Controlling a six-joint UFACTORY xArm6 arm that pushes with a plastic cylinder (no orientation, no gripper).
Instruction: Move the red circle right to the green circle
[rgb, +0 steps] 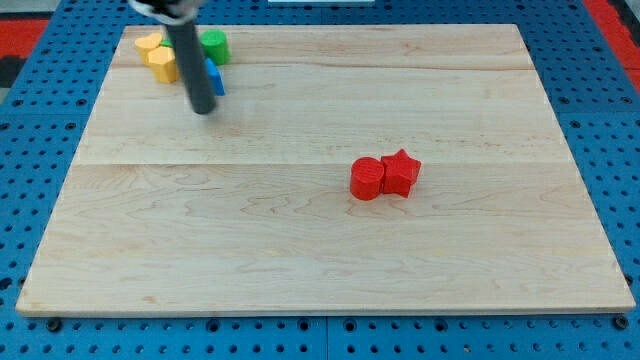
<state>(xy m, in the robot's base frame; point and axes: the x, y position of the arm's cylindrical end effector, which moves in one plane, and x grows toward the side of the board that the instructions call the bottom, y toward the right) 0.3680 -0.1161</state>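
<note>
The red circle (367, 178) lies right of the board's middle, touching the red star (401, 172) on its right. The green circle (214, 46) sits near the top left of the board, partly behind the rod. My tip (204, 107) is on the board just below the top-left cluster, below the blue block (213, 78), and far to the left of the red circle.
Two yellow blocks (158, 56) sit at the top left beside the rod, left of the green circle. The wooden board (320, 250) lies on a blue pegboard surface (40, 100).
</note>
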